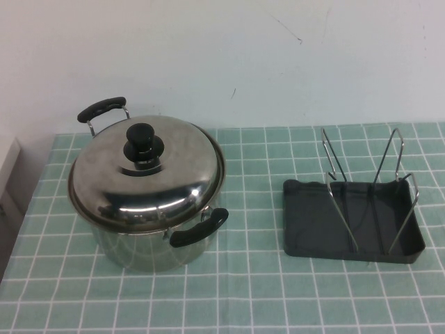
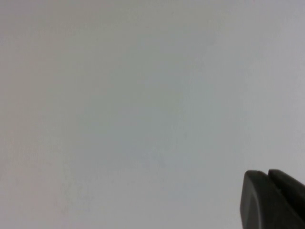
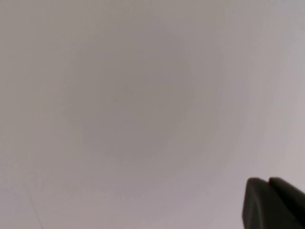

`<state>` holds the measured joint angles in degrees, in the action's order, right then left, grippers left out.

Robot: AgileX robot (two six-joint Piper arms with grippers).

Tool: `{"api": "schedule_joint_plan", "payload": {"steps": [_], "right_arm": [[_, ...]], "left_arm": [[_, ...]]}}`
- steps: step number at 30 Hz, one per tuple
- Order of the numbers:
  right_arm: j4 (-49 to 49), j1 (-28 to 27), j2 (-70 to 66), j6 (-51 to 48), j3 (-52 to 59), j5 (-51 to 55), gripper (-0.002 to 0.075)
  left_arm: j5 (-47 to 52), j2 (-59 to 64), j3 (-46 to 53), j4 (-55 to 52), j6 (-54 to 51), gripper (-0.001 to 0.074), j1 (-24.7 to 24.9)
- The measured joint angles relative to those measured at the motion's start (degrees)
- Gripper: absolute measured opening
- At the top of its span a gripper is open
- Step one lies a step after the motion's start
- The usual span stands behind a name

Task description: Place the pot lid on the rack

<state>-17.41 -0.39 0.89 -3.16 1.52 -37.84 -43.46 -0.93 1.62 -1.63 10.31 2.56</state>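
Green-and-white checked cloth point(image 1: 229, 292) covers the table nearest the camera in the high view, running out of frame along the near edge and both sides. On its left half stands the steel pot point(image 1: 139, 247), the largest thing there; its wall shows plainly below the pot lid point(image 1: 174, 174), which sits on the pot's rim, slightly tilted, its black knob point(image 1: 142, 147) upright at the centre. One black pot handle point(image 1: 200, 228) points toward the camera, the other point(image 1: 102, 108) shows behind the lid. Well apart, on the right half, lies the rack point(image 1: 309, 223), a dark grey tray with thin wire loops point(image 1: 361, 184) standing up from it; the loops are easy to trace against the tray. A pale box edge point(image 1: 7, 167) is cut off at the far left.

Neither arm shows in the high view. Each wrist view faces a blank pale surface, with only the dark fingertips in a corner: the left gripper point(image 2: 268, 175) is clenched on nothing, and the right gripper point(image 3: 269, 182) likewise, fingers pressed together, both away from the lid.
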Motion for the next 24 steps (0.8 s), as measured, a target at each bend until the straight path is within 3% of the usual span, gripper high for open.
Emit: {"api": "schedule_joint_plan", "payload": {"steps": [5,9,15,19,24], "right_arm": [[5.12,0.0,0.0,0.51,0.0,2.17,-0.0003],[8.29,0.0,0.0,0.7,-5.57,20.91,-0.0002],[8.84,0.0,-2.96,-1.3,-17.18,48.67,-0.0002],[8.83,0.0,-8.82,-3.24,-18.31,55.9,-0.0002],[9.62,0.0,-16.41,-4.47,-18.31,58.71,-0.0002]], "left_arm": [[1.68,0.0,-0.59,2.11,4.1,-0.0003,0.0],[20.86,0.0,-10.49,0.6,9.44,-0.0003,0.0],[49.57,7.25,-28.66,-2.4,7.38,-0.0003,0.0],[63.83,16.18,-35.76,-1.19,6.39,-0.0003,0.0],[68.64,27.95,-37.89,10.24,-1.33,-0.0003,0.0]]}}
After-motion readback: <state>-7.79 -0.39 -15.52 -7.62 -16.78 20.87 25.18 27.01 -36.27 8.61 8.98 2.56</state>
